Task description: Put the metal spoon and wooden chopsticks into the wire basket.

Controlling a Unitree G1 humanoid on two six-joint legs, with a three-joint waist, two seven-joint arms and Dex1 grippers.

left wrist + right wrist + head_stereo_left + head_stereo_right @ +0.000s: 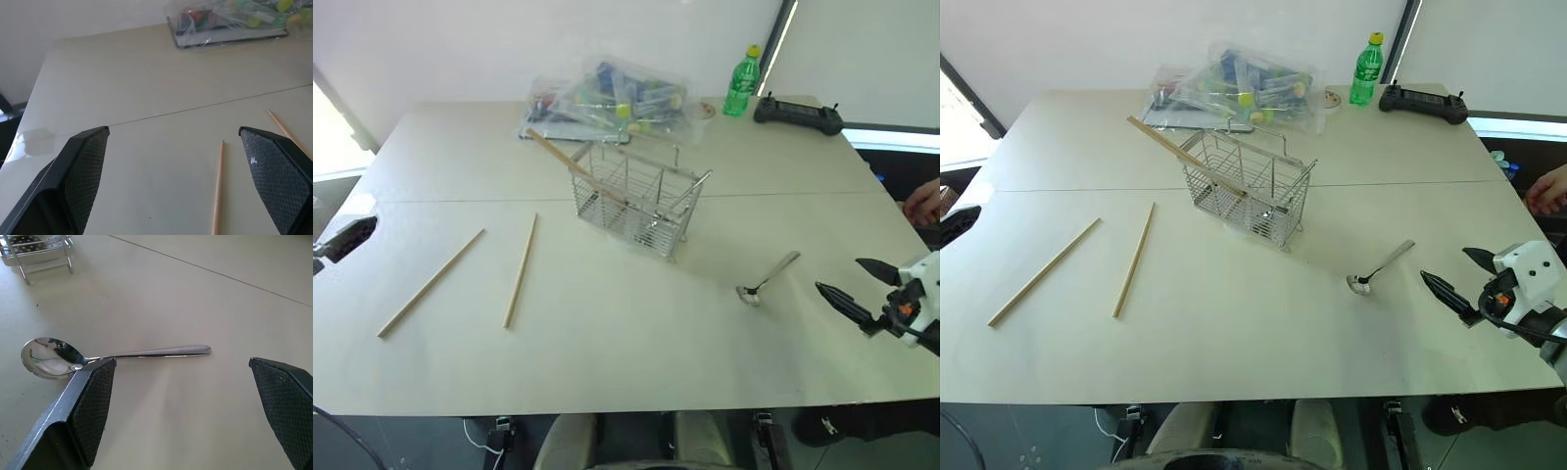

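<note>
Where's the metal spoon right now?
The metal spoon lies flat on the table, on the robot's right, between the wire basket and the open right gripper, which is near it but not touching.

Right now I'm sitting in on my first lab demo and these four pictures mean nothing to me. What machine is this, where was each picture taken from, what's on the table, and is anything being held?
It is a humanoid robot with two arms, each ending in a hand of two black fingers. Two pictures come from cameras in its head, looking down over the table. The other two come from cameras on its wrists, looking out between each hand's fingers.

The left hand and right hand are both open and hold nothing.

On the table stands a wire basket with one wooden chopstick already leaning in it. Two more chopsticks lie flat toward the robot's left. A metal spoon lies just ahead of the right hand. At the far edge sit a clear bag of colourful items, a green bottle and a black controller.
</note>
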